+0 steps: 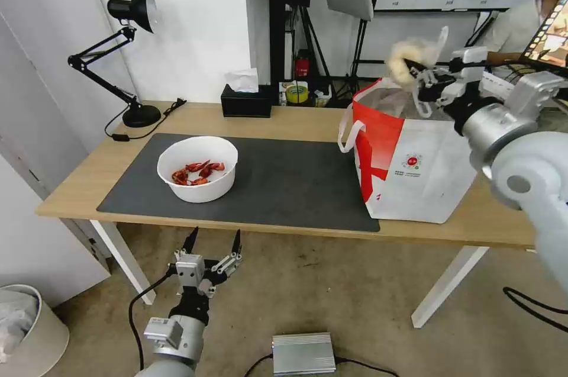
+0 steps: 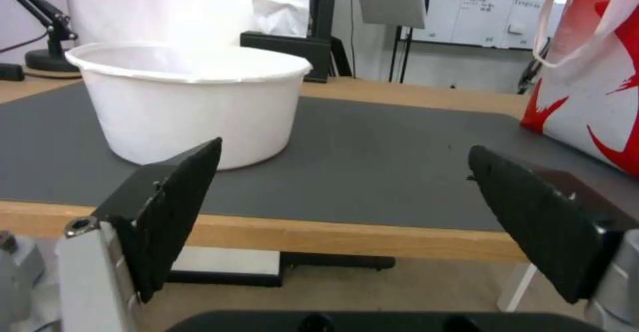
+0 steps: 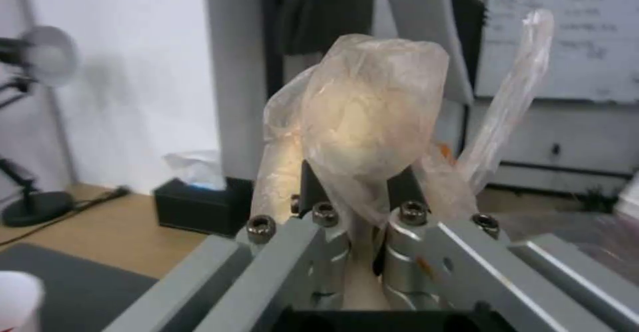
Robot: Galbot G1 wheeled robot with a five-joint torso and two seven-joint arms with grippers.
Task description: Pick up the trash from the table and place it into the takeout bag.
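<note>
My right gripper (image 1: 416,69) is shut on a pale bundle wrapped in clear plastic (image 1: 407,58), held in the air above the open mouth of the takeout bag (image 1: 414,170). Up close, the bundle (image 3: 373,122) sticks out between the closed fingers (image 3: 313,192). The white and red bag stands upright on the right part of the table (image 1: 284,119). A white round bowl (image 1: 197,168) with red crayfish shells sits on the dark grey mat (image 1: 284,187). My left gripper (image 1: 213,242) is open just off the table's front edge, a little above the tabletop, its fingers (image 2: 179,202) facing the bowl (image 2: 189,102).
A black desk lamp (image 1: 127,57) stands at the table's back left with its cord beside it. A black tissue box (image 1: 246,99) sits at the back edge. A silver box (image 1: 303,353) lies on the floor, and a bin (image 1: 26,329) is at the lower left.
</note>
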